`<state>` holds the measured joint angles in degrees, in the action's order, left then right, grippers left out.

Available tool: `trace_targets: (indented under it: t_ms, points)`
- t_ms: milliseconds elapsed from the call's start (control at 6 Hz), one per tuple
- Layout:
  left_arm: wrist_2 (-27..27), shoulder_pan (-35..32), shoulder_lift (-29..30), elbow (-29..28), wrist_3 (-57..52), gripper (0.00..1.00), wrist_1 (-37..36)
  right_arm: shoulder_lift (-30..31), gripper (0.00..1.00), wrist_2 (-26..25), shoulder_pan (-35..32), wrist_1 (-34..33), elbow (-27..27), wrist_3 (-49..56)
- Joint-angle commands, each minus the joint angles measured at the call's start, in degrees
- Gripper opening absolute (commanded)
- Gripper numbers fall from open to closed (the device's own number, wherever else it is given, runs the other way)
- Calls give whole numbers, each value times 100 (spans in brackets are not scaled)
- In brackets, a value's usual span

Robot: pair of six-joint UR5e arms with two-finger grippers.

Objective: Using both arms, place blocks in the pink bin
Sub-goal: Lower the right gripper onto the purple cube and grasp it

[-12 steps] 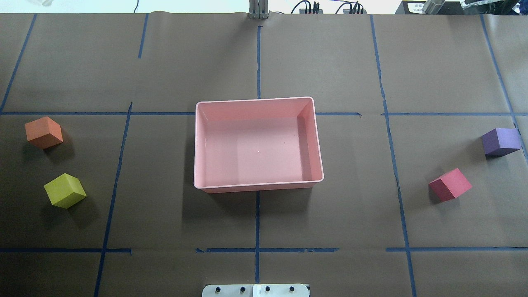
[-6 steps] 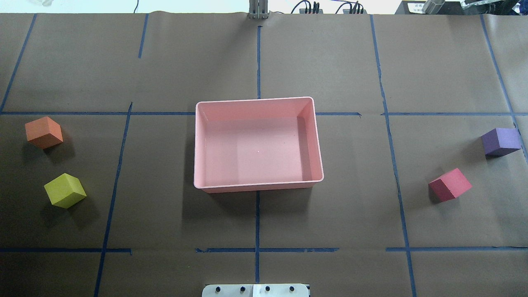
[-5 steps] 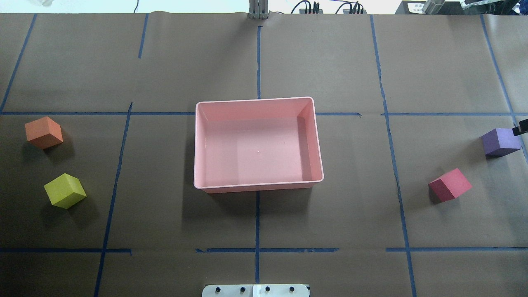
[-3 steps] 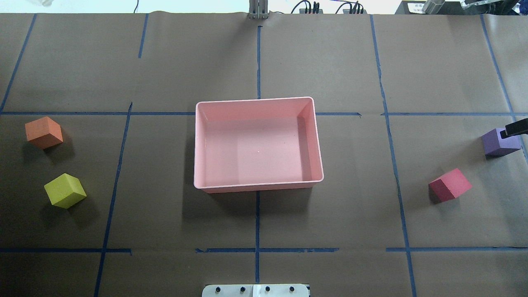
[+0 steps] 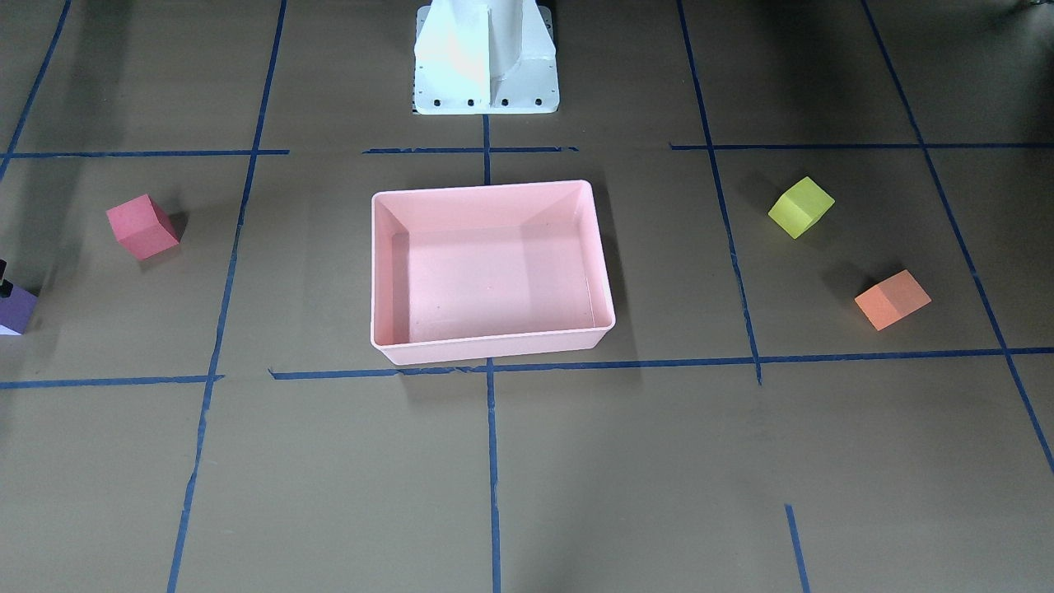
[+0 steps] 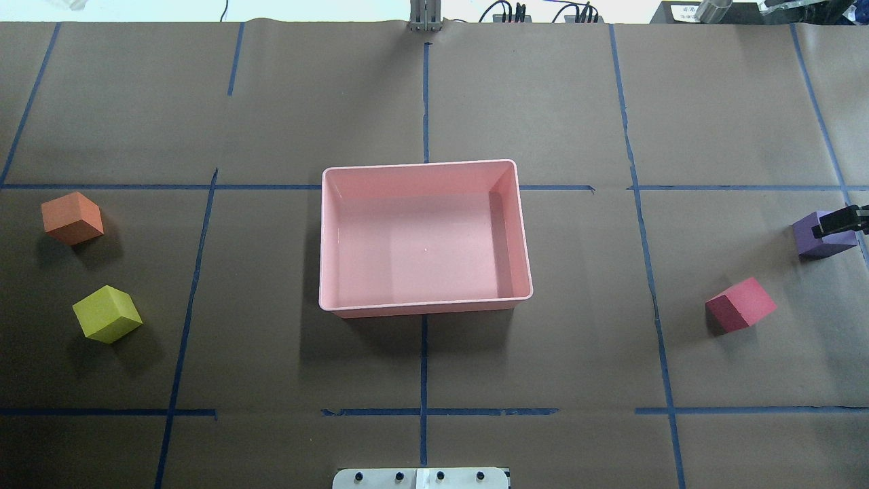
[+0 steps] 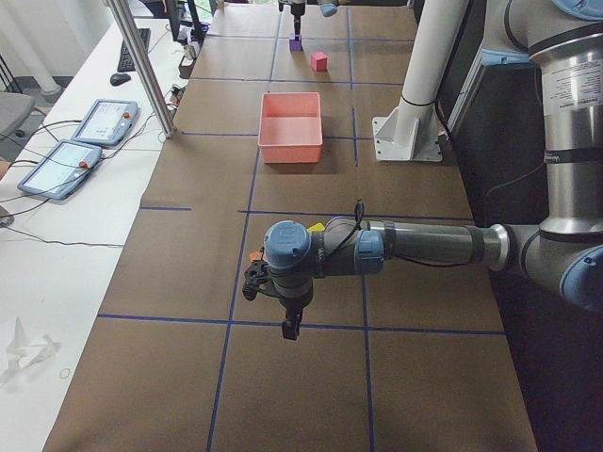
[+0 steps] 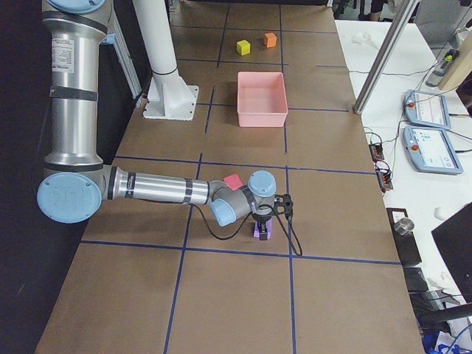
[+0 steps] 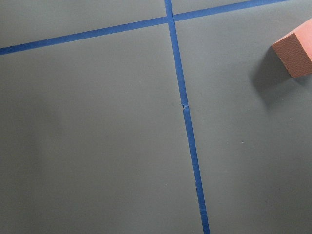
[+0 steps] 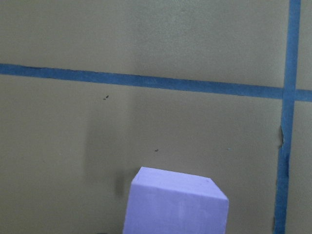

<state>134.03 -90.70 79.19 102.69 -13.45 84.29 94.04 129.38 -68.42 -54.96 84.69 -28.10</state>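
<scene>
Partly, you see the purple block point(image 6: 811, 243): the right tool point(image 6: 829, 223) covers its upper right in the overhead view, the left edge cuts it in the front-facing view, and the bottom edge cuts it in the right wrist view. The orange block point(image 6: 72, 217) is cut by the right edge of the left wrist view. The left tool point(image 7: 291, 326) shows only in the exterior left view, where its arm covers most of the orange block and the yellow-green block point(image 6: 107, 313). You cannot tell how far its fingers are parted, but it has hold of nothing. It hangs pointing down over the bench point(image 6: 543, 353), near the orange block and apart from it. The right tool points down directly over the purple block. Only a black sliver of it enters the overhead view, so its opening and any hold on the block cannot be told.

Count four blocks, one pink bin point(image 6: 421, 309), two arms. All four blocks lie on the bench outside the bin: orange and yellow-green on the robot's left, purple and the red-pink block point(image 6: 741, 303) on its right, well apart from it.

The bin sits mid-bench, open side up, its long axis running left to right in the overhead view, its walls roughly parallel to the blue tape lines point(image 6: 423, 367). The orange, yellow-green and red-pink blocks sit askew to the tape.
</scene>
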Motion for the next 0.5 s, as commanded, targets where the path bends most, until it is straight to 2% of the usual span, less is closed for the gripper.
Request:
trace_targets:
  t_ms: [0, 167, 333]
  points:
    - [0, 0, 0, -4, 0, 100, -1, 0, 100, -141, 187, -5, -110, 6]
    - [0, 0, 0, -13, 0, 100, -1, -26, 92, -263, 275, -5, -145, 6]
    - [0, 0, 0, -13, 0, 100, -1, -96, 66, -282, 355, -32, -163, 24]
